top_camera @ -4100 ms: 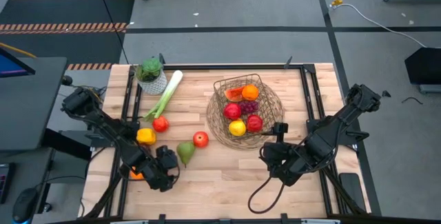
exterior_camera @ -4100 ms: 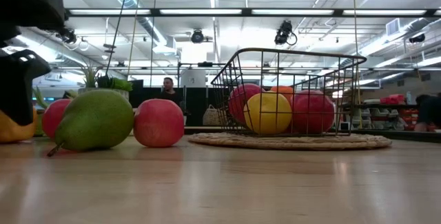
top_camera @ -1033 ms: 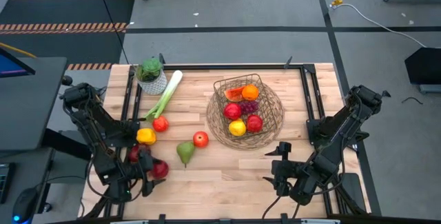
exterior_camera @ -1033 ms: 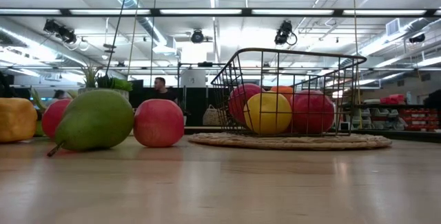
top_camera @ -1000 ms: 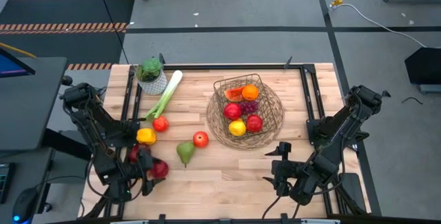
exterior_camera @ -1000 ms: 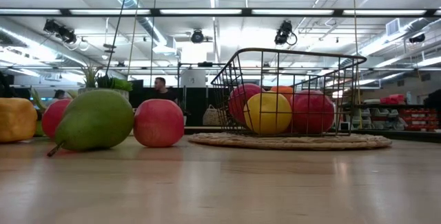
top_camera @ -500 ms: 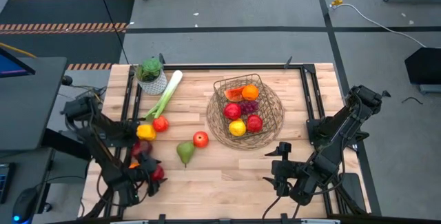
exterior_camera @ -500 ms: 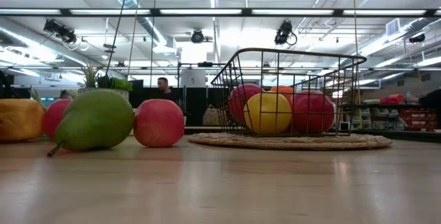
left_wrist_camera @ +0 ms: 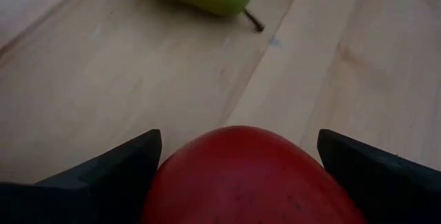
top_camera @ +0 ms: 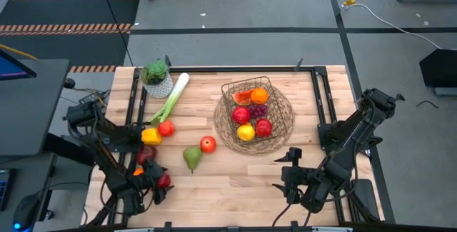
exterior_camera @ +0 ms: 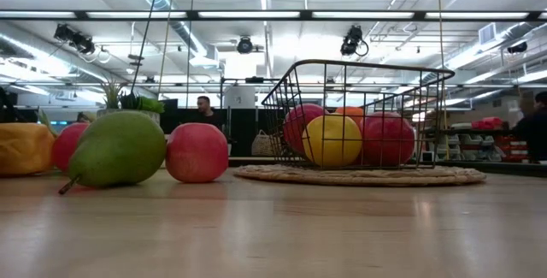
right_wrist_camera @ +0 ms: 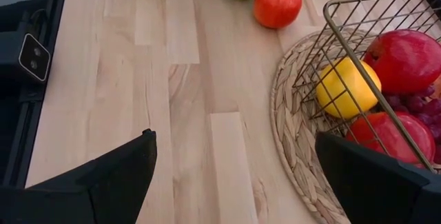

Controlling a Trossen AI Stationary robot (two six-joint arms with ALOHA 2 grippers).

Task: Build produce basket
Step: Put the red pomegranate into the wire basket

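Left tool [left_wrist_camera: 238, 176] – dark fingers spread wide around smooth, round red apple [left_wrist_camera: 251, 179] on wood-plank table [left_wrist_camera: 103, 93]

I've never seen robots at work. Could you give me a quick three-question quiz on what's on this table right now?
1. Pick one: what sits between the fingers of the left gripper?
A. a banana
B. a red apple
C. a cup
2. Count: how many yellow fruits lie in the basket?
3. True or false: the right gripper is open, with nothing between its fingers.

Key: 1. B. 2. One. 3. True.
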